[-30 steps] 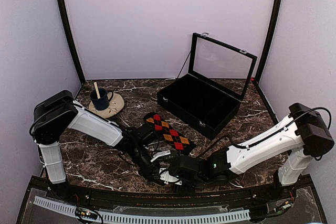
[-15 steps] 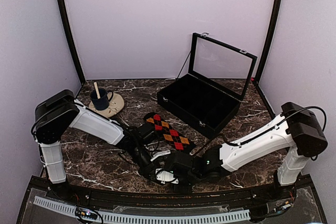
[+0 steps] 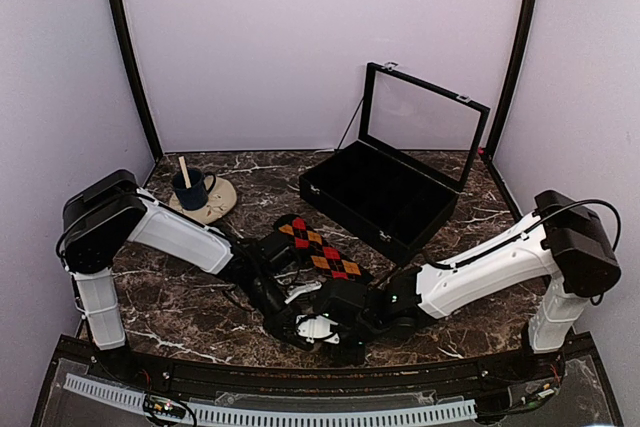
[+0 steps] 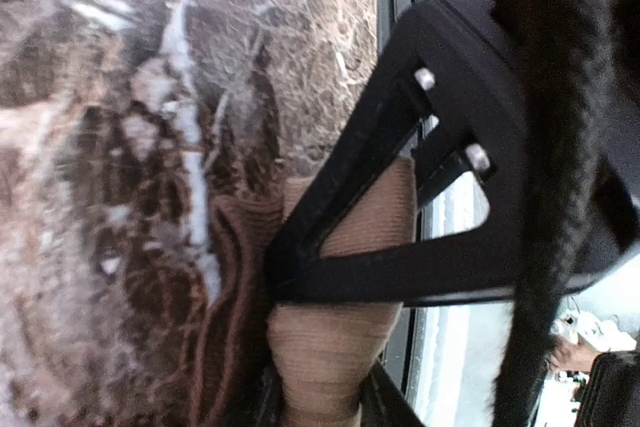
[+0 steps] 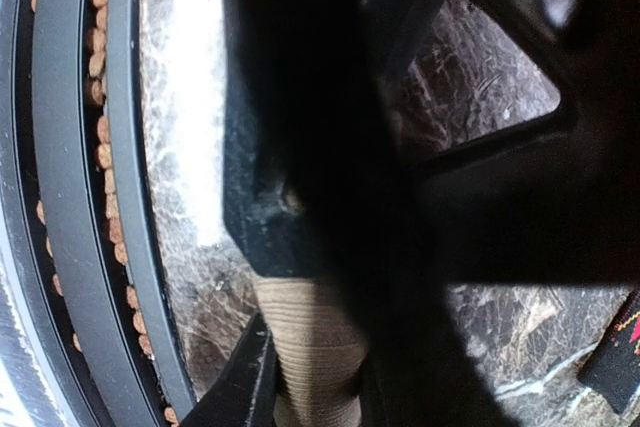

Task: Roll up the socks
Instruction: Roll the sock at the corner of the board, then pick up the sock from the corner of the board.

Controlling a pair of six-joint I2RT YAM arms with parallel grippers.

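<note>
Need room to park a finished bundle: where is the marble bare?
Bare: the back strip between the mug's plate and the black box; the right side between that box and the right arm. Crowded: near-edge centre, where left claw and right claw meet on the tan sock, argyle sock just behind.

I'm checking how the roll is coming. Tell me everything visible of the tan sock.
The tan sock is ribbed knit fabric, light tan with a darker brown fold alongside, bunched into a thick wad. It rests on the marble table near its front edge, between the fingers of the left hand and of the right hand; how firmly either grips is unclear. The top view hides it.
</note>
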